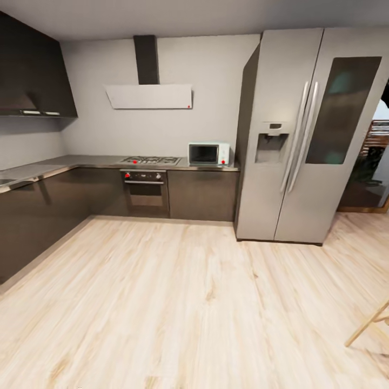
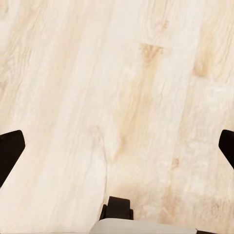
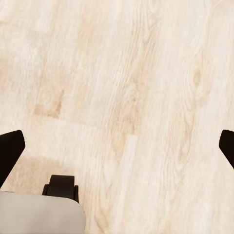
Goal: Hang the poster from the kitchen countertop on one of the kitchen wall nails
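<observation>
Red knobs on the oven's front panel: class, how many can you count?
1: one knob at the left end of the oven panel.

Left gripper (image 2: 117, 146) fingers (image 2: 9, 151) spread wide, right gripper (image 3: 117, 146) fingers (image 3: 9, 151) likewise, both empty, pointing downward

The kitchen countertop (image 1: 65, 163) and a wooden chair leg (image 1: 367, 324) are cut off by the head view's edges.

Even, soft light is filling the kitchen; no hard shadows. Render is looking slightly blurry, wide-angle bending the fridge (image 1: 302, 135) edges. Faint sheen is showing on the floor (image 1: 178, 302); wrist views evenly bright.
</observation>
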Robot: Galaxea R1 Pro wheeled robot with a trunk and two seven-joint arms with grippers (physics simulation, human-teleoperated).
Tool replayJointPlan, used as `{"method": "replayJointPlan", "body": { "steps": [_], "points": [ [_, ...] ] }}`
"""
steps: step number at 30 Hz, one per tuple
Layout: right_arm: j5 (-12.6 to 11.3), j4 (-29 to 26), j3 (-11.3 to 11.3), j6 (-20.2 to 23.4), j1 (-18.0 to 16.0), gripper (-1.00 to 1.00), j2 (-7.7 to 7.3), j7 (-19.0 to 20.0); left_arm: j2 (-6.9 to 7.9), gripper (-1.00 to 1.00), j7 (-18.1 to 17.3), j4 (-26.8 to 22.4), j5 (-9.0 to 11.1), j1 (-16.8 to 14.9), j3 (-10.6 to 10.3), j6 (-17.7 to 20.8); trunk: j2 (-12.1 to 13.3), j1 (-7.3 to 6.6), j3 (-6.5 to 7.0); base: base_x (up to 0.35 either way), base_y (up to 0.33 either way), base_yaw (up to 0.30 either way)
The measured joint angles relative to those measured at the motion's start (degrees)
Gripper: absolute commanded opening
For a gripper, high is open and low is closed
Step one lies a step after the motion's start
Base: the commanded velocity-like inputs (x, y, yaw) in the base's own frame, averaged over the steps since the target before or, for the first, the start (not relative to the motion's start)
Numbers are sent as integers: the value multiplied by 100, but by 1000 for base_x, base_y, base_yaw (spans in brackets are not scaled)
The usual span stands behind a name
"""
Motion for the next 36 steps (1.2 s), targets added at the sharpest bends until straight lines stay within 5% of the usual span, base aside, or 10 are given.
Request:
{"method": "replayJointPlan", "body": {
  "steps": [10,36],
  "points": [
    [0,0,3,1,0,100,-1,6,-2,100,0,-1,0,0,2,7,0,-1,-28,28,59,246],
    [8,-4,13,1,2,100,-6,18,-1,100,0,2,0,0,3,8,0,0,-74,69,278,222]
  ]
}}
